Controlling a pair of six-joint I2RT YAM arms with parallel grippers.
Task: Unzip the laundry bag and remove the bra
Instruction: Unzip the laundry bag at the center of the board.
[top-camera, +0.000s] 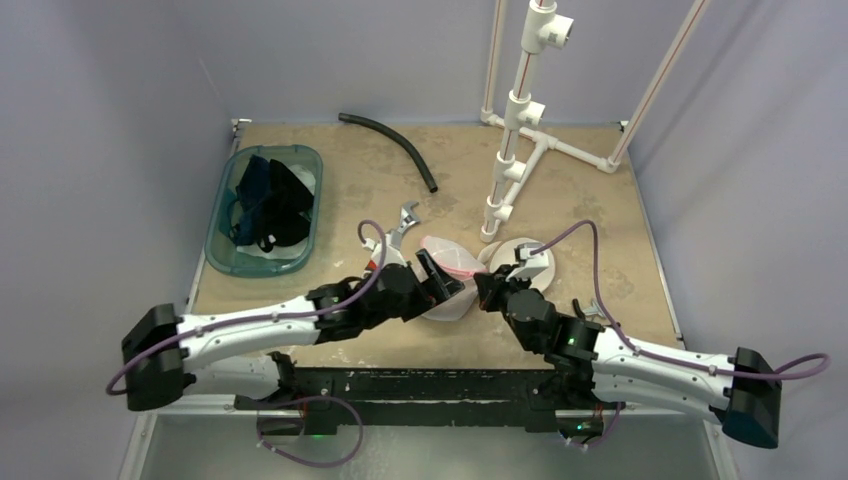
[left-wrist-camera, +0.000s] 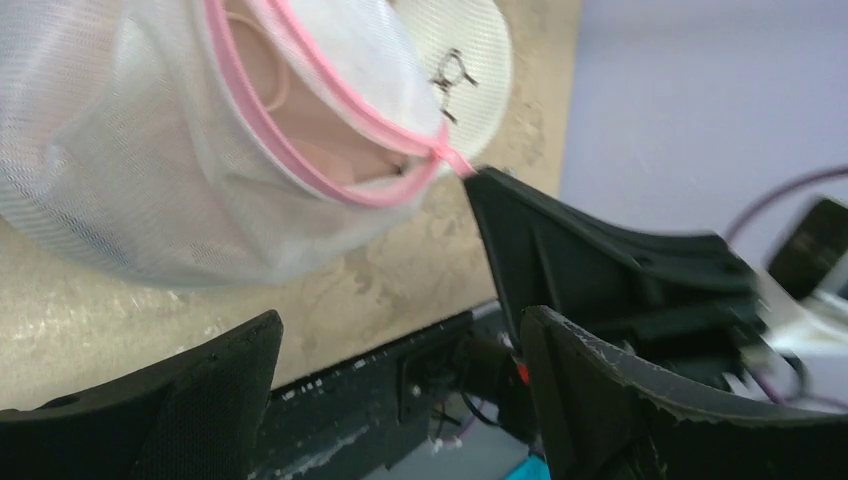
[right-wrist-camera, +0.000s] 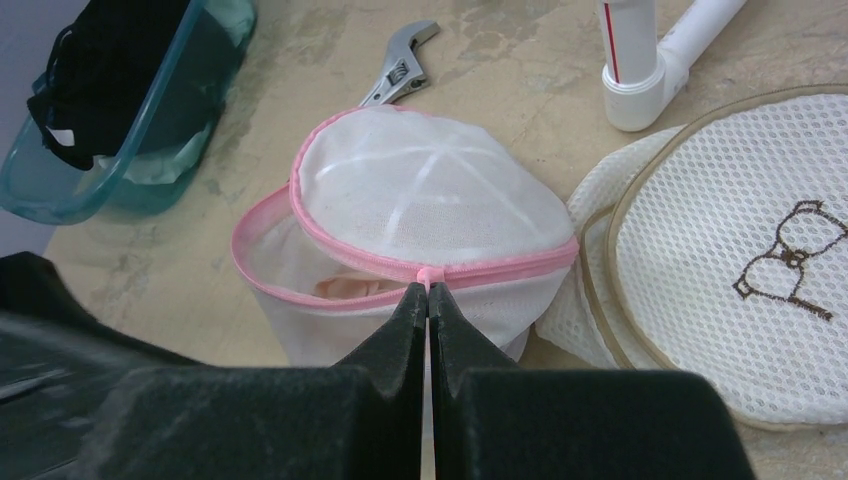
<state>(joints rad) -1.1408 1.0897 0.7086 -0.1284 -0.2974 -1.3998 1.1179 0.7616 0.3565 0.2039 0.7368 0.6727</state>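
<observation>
My right pincer (right-wrist-camera: 428, 296) is shut tight on the pink zip tab (right-wrist-camera: 430, 274), at the right side of the laundry bag (right-wrist-camera: 430, 200) in the middle of the table. My left pincer (left-wrist-camera: 400, 340) is wide and holds nothing. The zip looks partly undone. The bra (left-wrist-camera: 330, 150) is inside and needs pulling out.

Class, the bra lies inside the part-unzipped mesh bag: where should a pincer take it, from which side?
Grip the bra where peach fabric shows in the zip gap, left pincer entering from its own side, where the bag gapes; the right pincer holds the zip pull.
</observation>
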